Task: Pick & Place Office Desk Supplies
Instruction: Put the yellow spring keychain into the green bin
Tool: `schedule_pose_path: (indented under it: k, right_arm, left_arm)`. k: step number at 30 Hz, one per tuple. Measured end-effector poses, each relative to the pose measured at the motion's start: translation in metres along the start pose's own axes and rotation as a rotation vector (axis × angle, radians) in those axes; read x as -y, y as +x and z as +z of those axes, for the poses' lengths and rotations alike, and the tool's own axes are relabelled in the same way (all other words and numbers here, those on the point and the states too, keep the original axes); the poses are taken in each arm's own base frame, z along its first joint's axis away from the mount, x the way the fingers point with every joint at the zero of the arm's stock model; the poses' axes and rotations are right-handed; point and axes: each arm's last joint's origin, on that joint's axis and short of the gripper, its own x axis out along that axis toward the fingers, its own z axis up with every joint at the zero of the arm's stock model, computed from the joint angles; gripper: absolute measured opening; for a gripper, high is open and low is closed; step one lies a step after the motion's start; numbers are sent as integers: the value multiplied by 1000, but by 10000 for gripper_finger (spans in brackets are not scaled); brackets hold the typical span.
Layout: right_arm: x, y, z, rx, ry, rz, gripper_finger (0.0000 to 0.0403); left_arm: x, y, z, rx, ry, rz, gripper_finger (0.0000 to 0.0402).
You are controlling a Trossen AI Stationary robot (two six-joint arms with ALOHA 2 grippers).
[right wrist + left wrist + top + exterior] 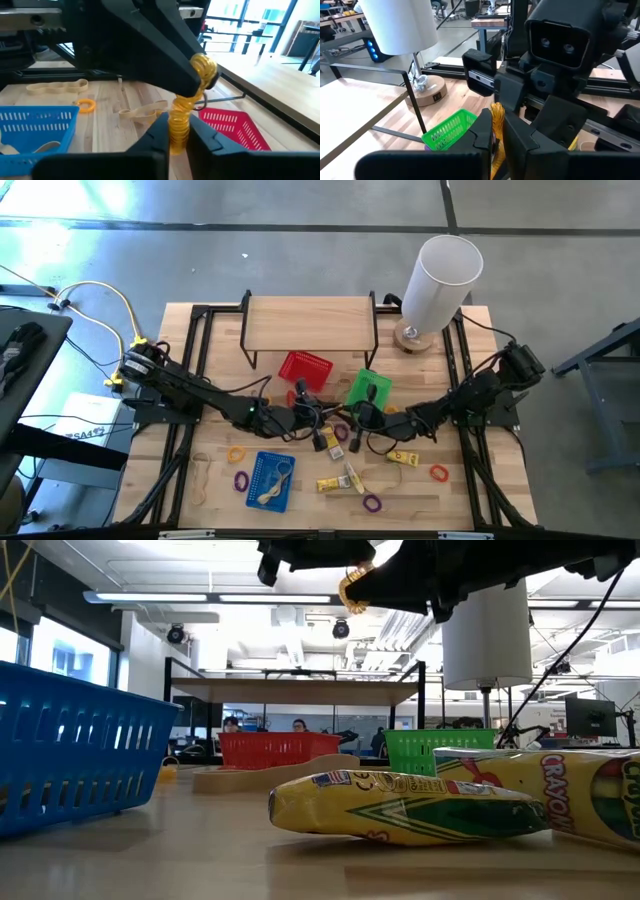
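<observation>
Both grippers pinch one yellow coiled plastic hair-tie-like loop above mid-table: the right gripper closed on its lower end, the left gripper closed on its upper end, between the red mesh basket and green mesh basket.

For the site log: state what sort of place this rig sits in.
Probably an open-plan lab or office workspace. The low view shows strip ceiling lights, a computer monitor and seated people beyond the wooden table. The high view shows bare concrete floor around it.
</observation>
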Motion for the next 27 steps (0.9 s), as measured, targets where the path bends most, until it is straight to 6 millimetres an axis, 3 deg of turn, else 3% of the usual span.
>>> schedule_pose_path:
  k: [9, 20, 27]
  right_arm:
    - [0, 0, -1, -6, -14, 12, 18]
    - [-1, 0, -3, -30, -35, 30, 16]
    - [-3, -4, -12, -112, -88, 62, 15]
  left_arm:
    - [1, 0, -1, -5, 79, -23, 32]
    - [3, -2, -1, -7, 111, -44, 169]
    - [11, -12, -2, 2, 206, 74, 194]
